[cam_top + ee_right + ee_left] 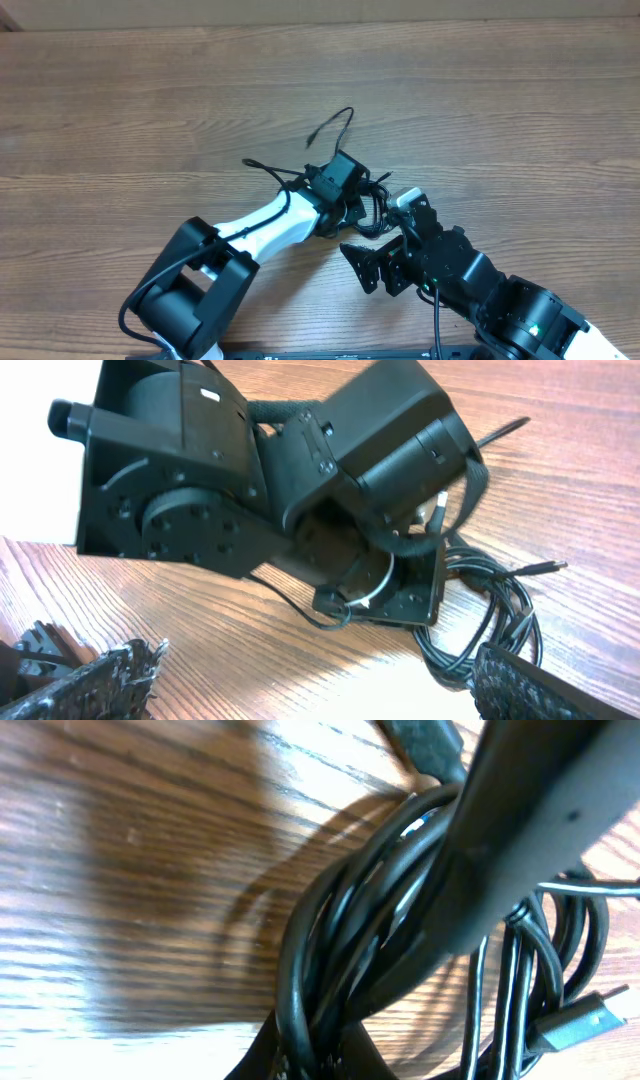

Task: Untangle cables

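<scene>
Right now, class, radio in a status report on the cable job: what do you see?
Left tool shut on cables. Right tool open, alongside, holding nothing. Bundle bunched in loops, not yet separated.

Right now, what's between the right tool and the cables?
The left tool, per the right wrist view; the open right tool faces the cables.
</scene>
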`<state>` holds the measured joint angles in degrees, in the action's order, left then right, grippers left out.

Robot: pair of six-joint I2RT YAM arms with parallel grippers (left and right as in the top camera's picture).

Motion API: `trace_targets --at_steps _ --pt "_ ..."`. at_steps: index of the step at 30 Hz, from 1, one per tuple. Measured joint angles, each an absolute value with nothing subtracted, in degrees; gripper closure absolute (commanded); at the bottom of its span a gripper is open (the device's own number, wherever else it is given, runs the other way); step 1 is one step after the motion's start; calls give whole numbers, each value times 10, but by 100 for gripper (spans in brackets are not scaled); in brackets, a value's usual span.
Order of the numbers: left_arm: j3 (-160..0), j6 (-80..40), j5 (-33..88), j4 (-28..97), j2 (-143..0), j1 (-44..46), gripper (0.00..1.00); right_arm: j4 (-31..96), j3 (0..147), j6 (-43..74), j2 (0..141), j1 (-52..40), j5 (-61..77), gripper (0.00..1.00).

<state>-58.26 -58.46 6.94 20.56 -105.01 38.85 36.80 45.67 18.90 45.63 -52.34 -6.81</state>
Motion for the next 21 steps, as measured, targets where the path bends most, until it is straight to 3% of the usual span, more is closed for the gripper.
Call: trace_targets --at_steps 6,9,12,14,16,21 --pt "-583 -483 73 270 -974 312 96 368 457 237 456 -523 8 0" --pt "-583 -428 70 309 -884 271 96 362 457 243 457 -523 40 24" --pt "-585 -377 68 353 -794 252 96 336 457 259 467 -523 47 35" --pt "-585 -350 69 371 -756 253 96 318 457 287 486 -523 44 32" --pt "-586 -319 69 395 -724 258 96 297 457 319 516 -523 40 20" --pt "-586 -272 69 430 -691 267 96 294 473 356 599 -523 13 18"
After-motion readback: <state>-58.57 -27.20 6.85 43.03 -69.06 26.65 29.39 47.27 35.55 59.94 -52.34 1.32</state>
